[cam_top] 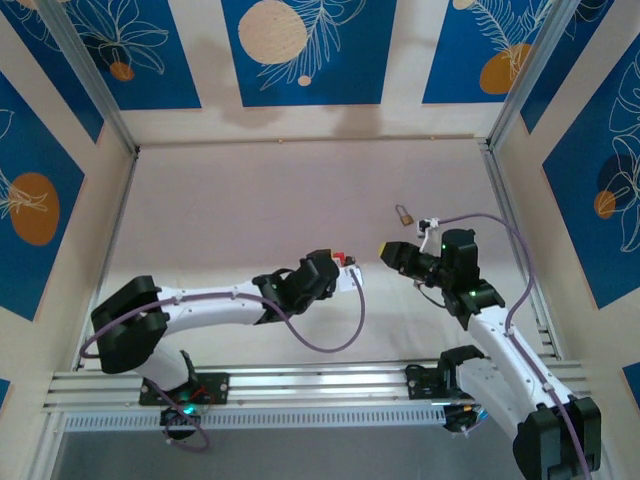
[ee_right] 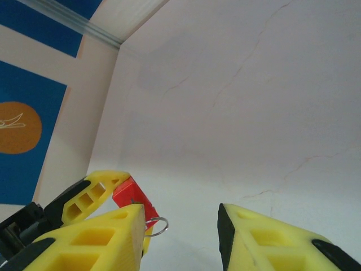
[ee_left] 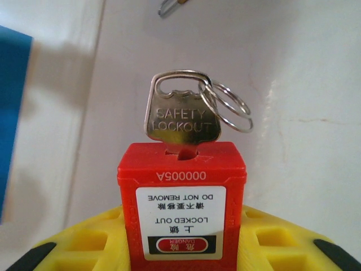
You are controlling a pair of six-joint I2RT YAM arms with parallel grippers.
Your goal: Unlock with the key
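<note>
Left of the red padlock (ee_left: 181, 186), the left arm reaches in across the table (cam_top: 240, 200). The left end effector (cam_top: 338, 270) is clenched on the padlock's body, with the keyway end turned toward the other arm. The key (ee_left: 179, 121) sits in that keyway, its stamped head standing proud of the padlock and a split ring (ee_left: 230, 107) hanging off the head's right corner. Just right of the padlock, the right end effector (ee_right: 180, 240) is released, with nothing between its spread fingers and both still short of the ring. Three things look likely to go wrong. It could pinch the ring instead of the flat head, so the twist slips. It could close off-centre and lever the thin key sideways. Or it could turn harder than the left grip resists, so the padlock rotates between the pads. There is generous open room left of and beyond the padlock. Further right and beyond it lie the brass padlock (cam_top: 404, 214) and then the table's side rail (cam_top: 505, 230), both well apart from it.
</note>
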